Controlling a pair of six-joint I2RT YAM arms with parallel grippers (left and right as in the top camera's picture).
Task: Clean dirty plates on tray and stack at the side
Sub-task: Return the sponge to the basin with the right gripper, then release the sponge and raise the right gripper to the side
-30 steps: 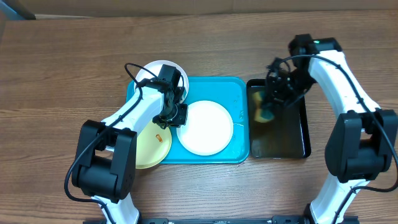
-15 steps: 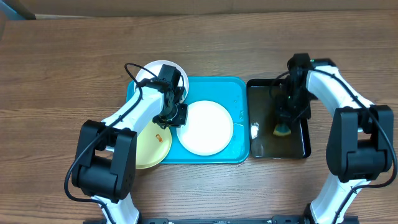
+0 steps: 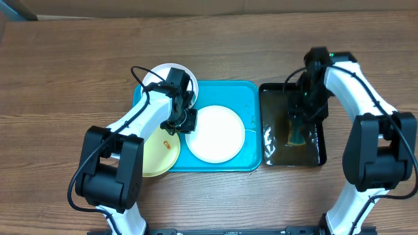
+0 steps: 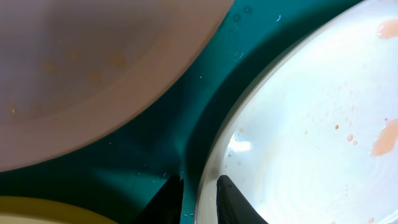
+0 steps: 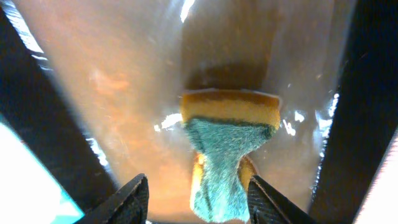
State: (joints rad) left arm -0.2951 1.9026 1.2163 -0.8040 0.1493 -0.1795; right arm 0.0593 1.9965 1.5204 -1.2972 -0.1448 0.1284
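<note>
On the turquoise tray [image 3: 245,98] lies a white plate [image 3: 219,137] with faint orange specks [image 4: 385,137]. My left gripper [image 3: 183,121] is part open astride its left rim, one finger [image 4: 231,200] inside the plate and the other [image 4: 168,200] outside. A second white plate [image 3: 163,73] overlaps the tray's far left corner. The yellow-green plate [image 3: 155,156], with an orange smear, sits at the tray's left edge. My right gripper [image 3: 299,121] stands open over a yellow and green sponge [image 5: 227,149] lying in the black tray [image 3: 313,153].
The black tray holds brownish water [image 5: 124,93] and sits just right of the turquoise tray. Bare wooden table [image 3: 65,78] surrounds both trays. Both arms reach in from the near edge.
My right gripper moved from the black tray's left side to its middle, came down and opened, letting go of the sponge. The left arm and the plates have not moved.
</note>
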